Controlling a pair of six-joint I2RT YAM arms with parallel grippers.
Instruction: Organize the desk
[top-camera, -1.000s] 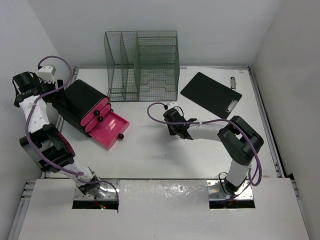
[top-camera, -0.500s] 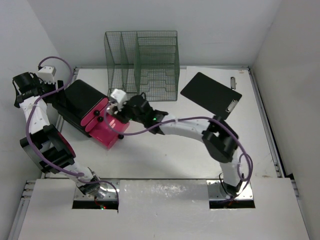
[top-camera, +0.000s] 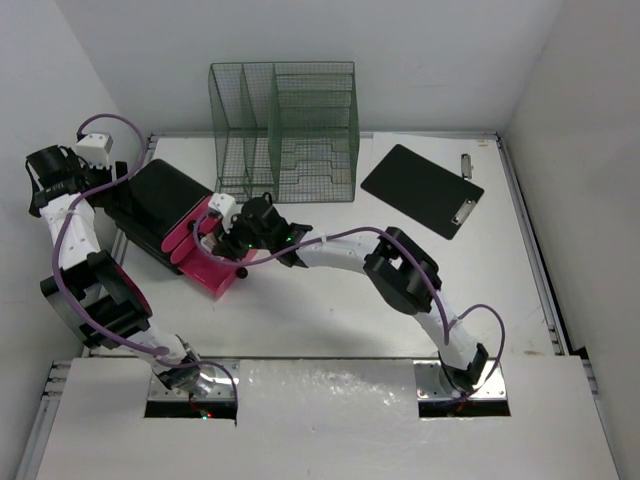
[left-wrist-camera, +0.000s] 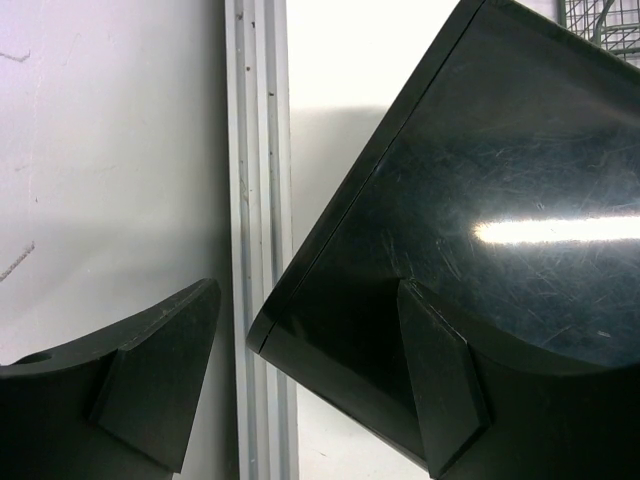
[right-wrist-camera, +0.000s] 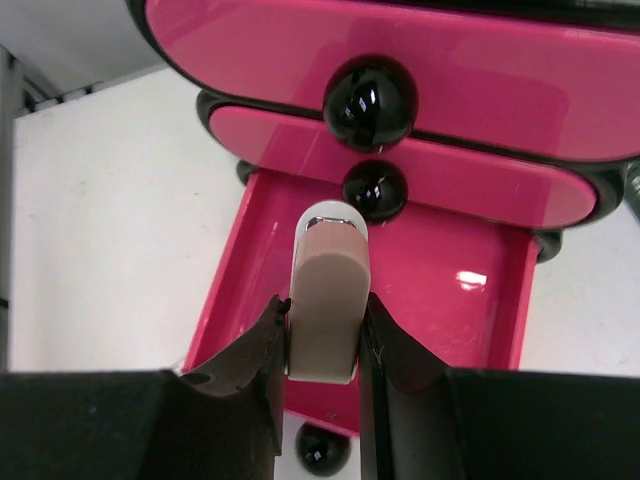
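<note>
On the white desk (top-camera: 330, 300) a black drawer box (top-camera: 160, 200) stands at the left, its lowest pink drawer (right-wrist-camera: 440, 290) pulled open. My right gripper (right-wrist-camera: 322, 340) hangs just above that drawer, shut on a small beige-and-white block (right-wrist-camera: 328, 300) with a metal tip; the block (top-camera: 222, 208) points toward the black knobs (right-wrist-camera: 370, 100). My left gripper (left-wrist-camera: 300, 350) is open and straddles the box's back corner (left-wrist-camera: 330, 300). One finger (left-wrist-camera: 440, 380) lies over the box's glossy top, the other finger (left-wrist-camera: 160, 370) is out past the rail.
A green wire file organizer (top-camera: 285, 130) stands at the back centre. A black clipboard (top-camera: 420, 188) lies at the back right with a small grey item (top-camera: 466, 162) beyond it. The metal rail (left-wrist-camera: 255, 200) and the white wall run close behind the drawer box.
My right arm has swung left from the middle of the desk to the open pink drawer, carrying the beige block. The left arm has stayed in place.
</note>
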